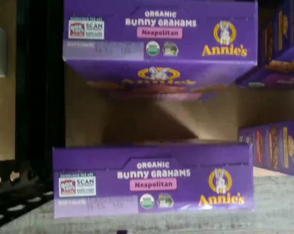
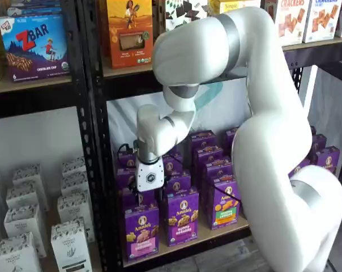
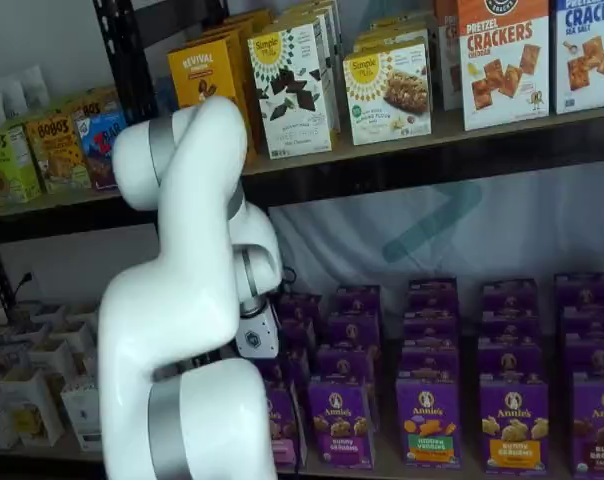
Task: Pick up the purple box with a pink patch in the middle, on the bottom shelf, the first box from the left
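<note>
The purple box (image 2: pixel 141 231) stands upright at the front left of the bottom shelf (image 2: pixel 216 233), with a pink label band across its lower middle. In a shelf view it (image 3: pixel 283 432) is partly hidden by my arm. In the wrist view I look down on its top (image 1: pixel 152 180), which reads Bunny Grahams Neapolitan on a pink patch. A second such carton (image 1: pixel 159 39) stands behind it. My gripper (image 2: pixel 141 198) hangs just above the front box, under its white body (image 3: pixel 254 336). Its fingers show only as dark bits, with no gap to tell.
More purple cartons fill the shelf to the right, one with an orange-and-green patch (image 2: pixel 225 207). A black perforated upright (image 2: pixel 94 170) stands close on the left, with white cartons (image 2: pixel 69 226) beyond it. The upper shelf board (image 2: pixel 131 73) lies behind my arm.
</note>
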